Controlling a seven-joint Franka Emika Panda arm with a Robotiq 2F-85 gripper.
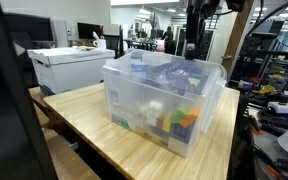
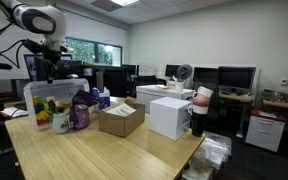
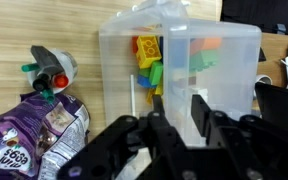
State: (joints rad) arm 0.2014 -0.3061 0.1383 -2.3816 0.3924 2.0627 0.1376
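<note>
A clear plastic bin [image 3: 234, 40] stands on the wooden table [image 1: 89, 120] and holds yellow, green and orange toy blocks [image 3: 149, 58]. My gripper [image 3: 175, 100] hovers right above the bin. Its two black fingers [image 3: 156, 100] stand a little apart, and the bin's clear plastic edge shows between them. In both exterior views the gripper [image 1: 191, 45] [image 2: 52, 66] hangs over the bin [image 1: 134, 95] [image 2: 39, 100], above its rim. The blocks [image 1: 187, 118] lie in the corner nearest the camera.
Beside the bin lie a purple snack bag [image 3: 29, 135] [image 2: 81, 112] and a white mug of markers [image 3: 52, 68] with green and red caps. An open cardboard box [image 2: 121, 120] and a white box [image 2: 170, 117] stand further along the table. Desks and monitors fill the room behind.
</note>
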